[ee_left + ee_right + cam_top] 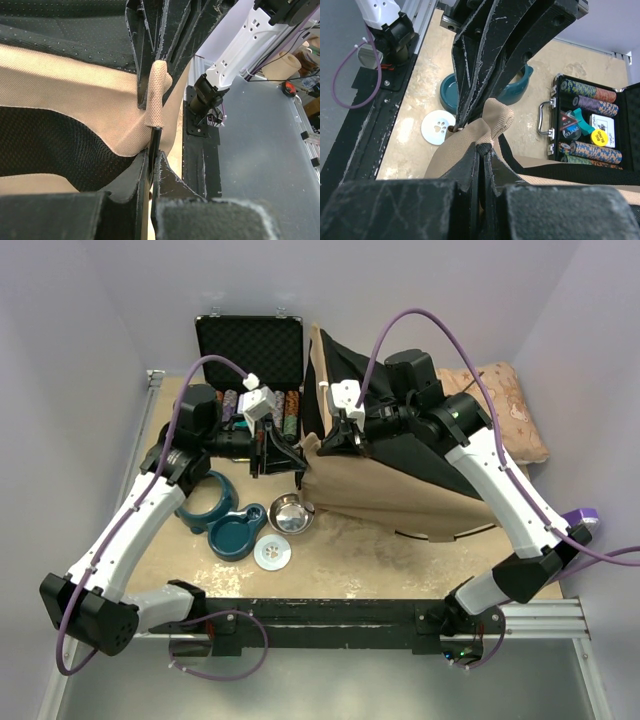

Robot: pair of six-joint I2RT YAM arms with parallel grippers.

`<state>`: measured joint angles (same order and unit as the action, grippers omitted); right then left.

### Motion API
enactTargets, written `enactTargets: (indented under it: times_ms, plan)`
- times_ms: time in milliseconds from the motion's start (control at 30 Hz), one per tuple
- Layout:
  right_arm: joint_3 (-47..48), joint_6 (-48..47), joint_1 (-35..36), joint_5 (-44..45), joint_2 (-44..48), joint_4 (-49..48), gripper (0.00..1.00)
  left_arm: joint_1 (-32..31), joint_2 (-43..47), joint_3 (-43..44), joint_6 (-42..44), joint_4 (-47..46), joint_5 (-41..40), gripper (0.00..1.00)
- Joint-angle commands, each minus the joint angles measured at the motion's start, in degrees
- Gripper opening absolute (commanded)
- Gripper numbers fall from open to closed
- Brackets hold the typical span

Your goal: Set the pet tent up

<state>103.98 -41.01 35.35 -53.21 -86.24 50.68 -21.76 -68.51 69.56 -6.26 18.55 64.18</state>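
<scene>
The pet tent point(400, 490) lies collapsed across the middle and right of the table, tan canvas below and black lining spread on top. Both grippers meet at its left corner. My left gripper point(297, 464) is shut on a thin black pole point(155, 141) just below the tan canvas sleeve point(156, 95) that the pole enters. My right gripper point(336, 438) is shut on the black-edged fabric point(484, 148) of the same corner. In the right wrist view, the left arm's fingers point(485, 65) reach down onto the tan fold point(495, 117).
An open black case of poker chips point(250, 350) stands at the back left. Near the front left are a teal double bowl holder point(215, 510), a steel bowl point(290, 512) and a white paw-print lid point(272, 554). A beige pillow point(510, 400) lies at the back right.
</scene>
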Motion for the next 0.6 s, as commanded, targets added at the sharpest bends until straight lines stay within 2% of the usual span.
enactTargets:
  times_ms: [0,567]
  plan:
    - [2.19,-0.82,1.03,-1.02,0.37,1.18,0.0,-0.83,-0.92,0.84,0.02,0.44,-2.05,0.0]
    - [2.63,-2.31,1.38,-0.49,0.72,2.32,0.0,-2.06,-1.89,-0.83,0.37,1.31,-3.54,0.0]
